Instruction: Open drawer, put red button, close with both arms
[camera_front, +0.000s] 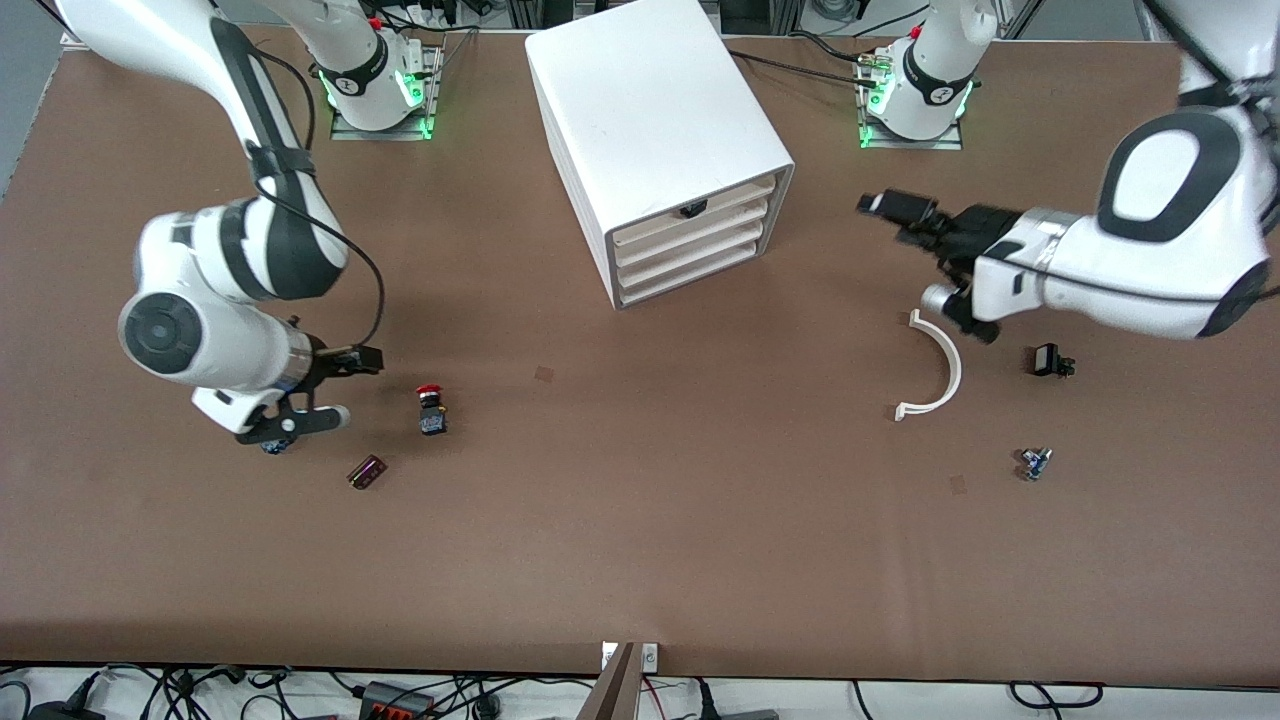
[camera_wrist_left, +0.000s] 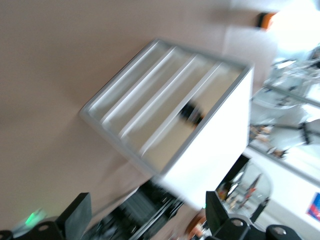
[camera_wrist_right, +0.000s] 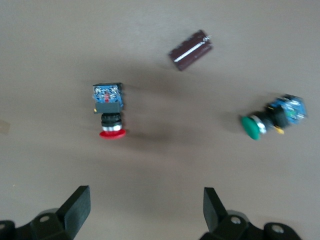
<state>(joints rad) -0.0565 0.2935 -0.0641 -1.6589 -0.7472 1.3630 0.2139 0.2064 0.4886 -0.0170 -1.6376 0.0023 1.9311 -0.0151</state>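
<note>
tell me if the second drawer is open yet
Shut: the drawer sits flush with the other fronts in the cabinet, nothing pulled out.

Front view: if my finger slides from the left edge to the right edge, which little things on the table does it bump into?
Brown cylinder → red button → cabinet → white arc → blue part → black part.

Left wrist view is motion-blurred: the cabinet (camera_wrist_left: 190, 125) shows four drawer fronts, but only one dark handle (camera_wrist_left: 191, 112) can be made out, its shape unclear. In both wrist views the end effector fingers (camera_wrist_right: 75, 207) are cut off by the picture's edge. In the front view the green button (camera_front: 275, 445) is mostly hidden under the right end effector (camera_front: 330, 390). A small blue part (camera_front: 1034, 463) toward the left arm's end of the table is too small to identify.
</note>
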